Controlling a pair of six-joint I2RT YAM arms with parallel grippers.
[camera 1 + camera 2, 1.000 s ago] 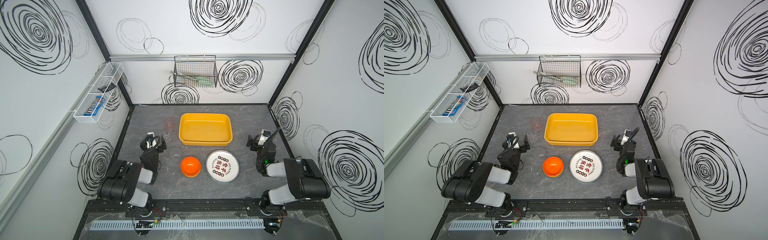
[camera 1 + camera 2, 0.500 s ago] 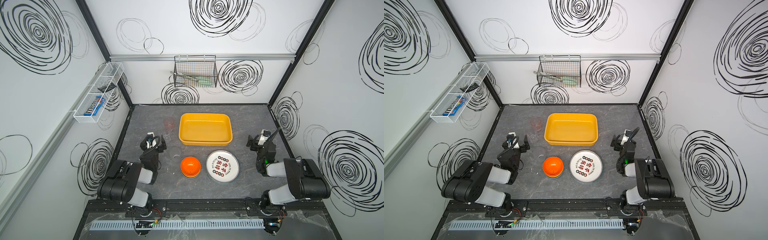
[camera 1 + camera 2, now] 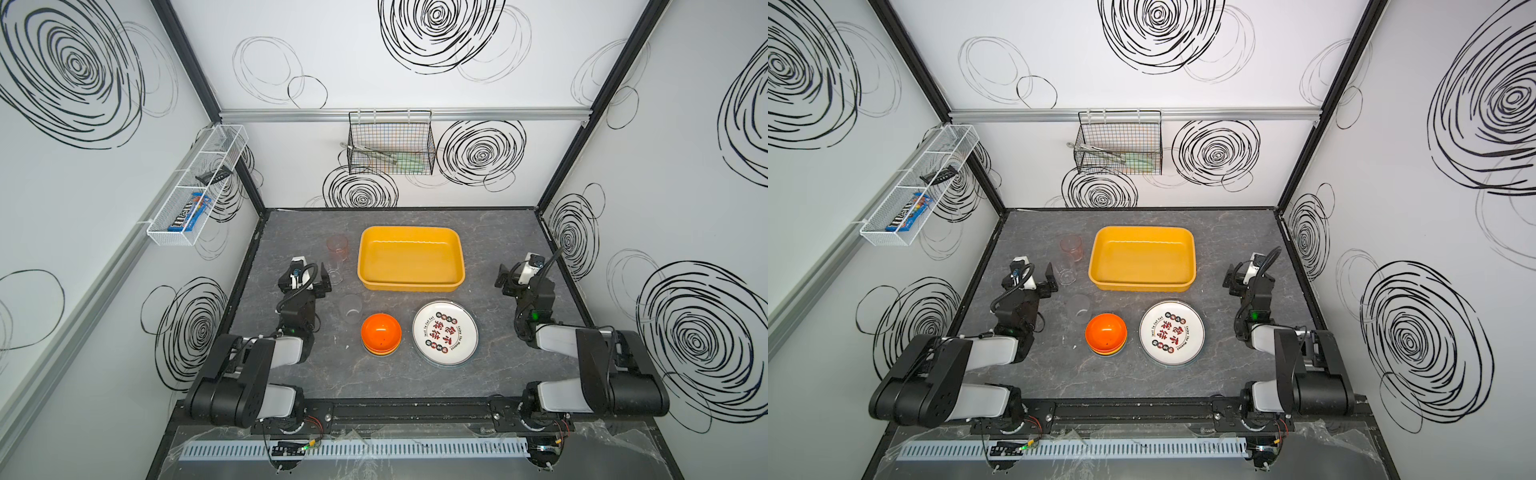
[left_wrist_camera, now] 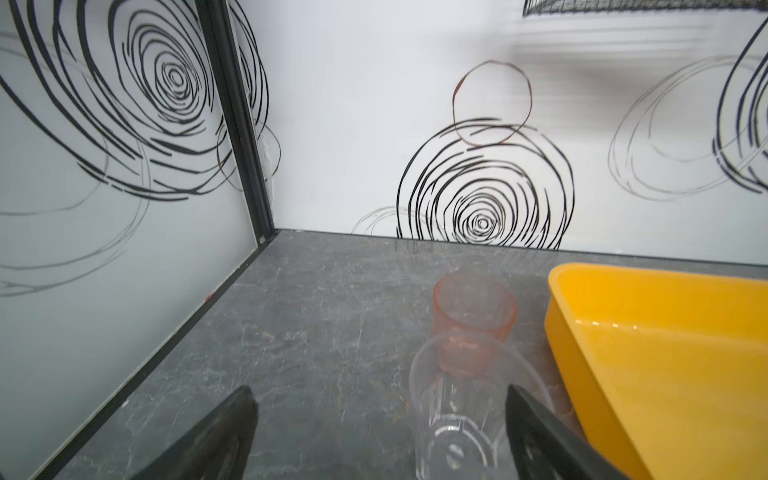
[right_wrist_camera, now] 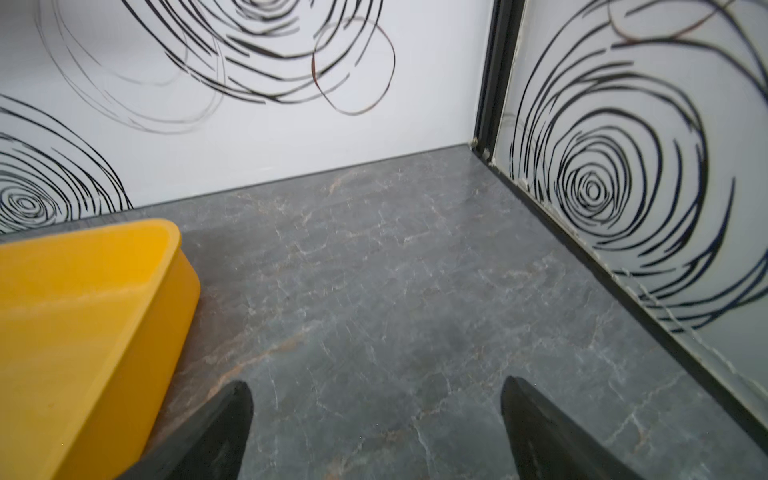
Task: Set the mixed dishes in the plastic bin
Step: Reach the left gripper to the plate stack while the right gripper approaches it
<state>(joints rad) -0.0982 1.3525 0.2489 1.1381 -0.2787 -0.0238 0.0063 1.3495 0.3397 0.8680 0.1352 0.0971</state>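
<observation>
The task is at its very start. The yellow bin [image 3: 409,259] sits empty toward the back of the grey table [image 3: 498,232], and every dish stands outside it. Just in front of the bin lie a white plate [image 3: 444,332] with red and black characters and, beside it, a stack of small bowls [image 3: 380,333] with an orange one on top. To the left of the bin stand three see-through cups: a pink cup [image 3: 337,246] farthest back, a tall clear cup [image 3: 335,272] in front of it, and a low clear cup [image 3: 350,308] nearest the bowls.

Both arms are folded low at their own sides. The left gripper [image 4: 377,409] is spread wide and holds nothing. In the left wrist view the tall clear cup stands right ahead, close to the finger on the bin's side rather than centred in the gap. The right gripper [image 5: 376,407] is also spread wide and empty, facing bare table beside the bin's end wall, well apart from the plate.

The step in hand looks like the first pick, with the tall clear cup the likely choice for the left arm. That calls for a small shift toward the bin to centre the cup between the fingers, then a gentle squeeze — the cup may flex or slip — and a lift over the bin's side wall to release it inside.
</observation>
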